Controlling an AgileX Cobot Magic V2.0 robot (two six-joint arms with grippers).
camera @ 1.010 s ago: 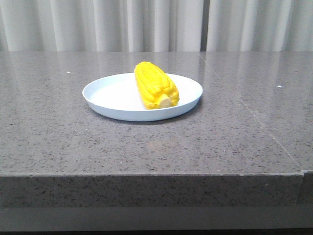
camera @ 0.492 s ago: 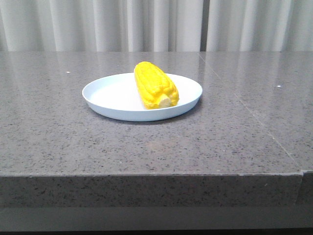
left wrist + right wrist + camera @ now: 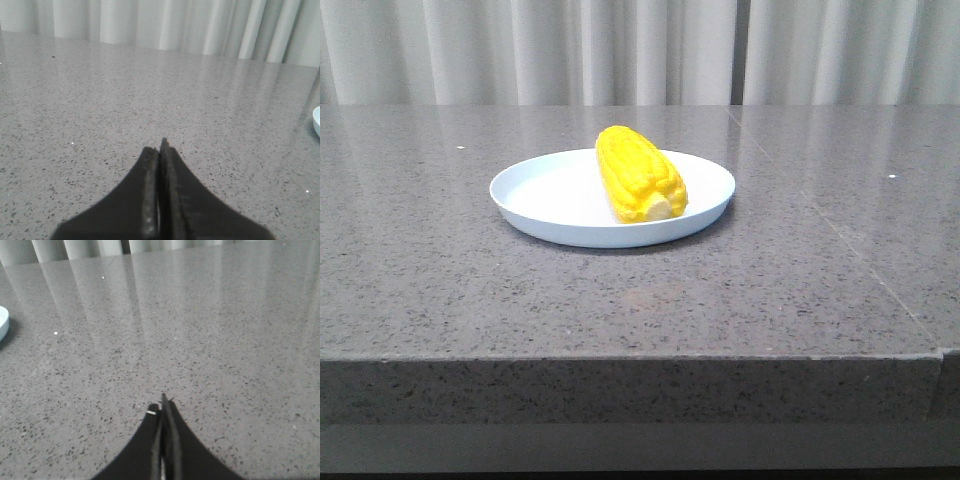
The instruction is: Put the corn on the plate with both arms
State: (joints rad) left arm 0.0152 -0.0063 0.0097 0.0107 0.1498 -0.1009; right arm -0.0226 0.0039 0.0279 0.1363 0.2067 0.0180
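Note:
The yellow corn (image 3: 638, 176) lies on the pale blue-white plate (image 3: 540, 195) at the middle of the grey stone table, its cream stub end toward the camera. No arm shows in the front view. In the left wrist view my left gripper (image 3: 159, 148) is shut and empty over bare table, with the plate's rim (image 3: 316, 121) just showing at the frame edge. In the right wrist view my right gripper (image 3: 161, 407) is shut and empty over bare table, with the plate's rim (image 3: 3, 322) at the frame edge.
The grey speckled table (image 3: 800, 280) has a seam running diagonally on the right side and a front edge near the camera. White curtains (image 3: 640, 50) hang behind the table.

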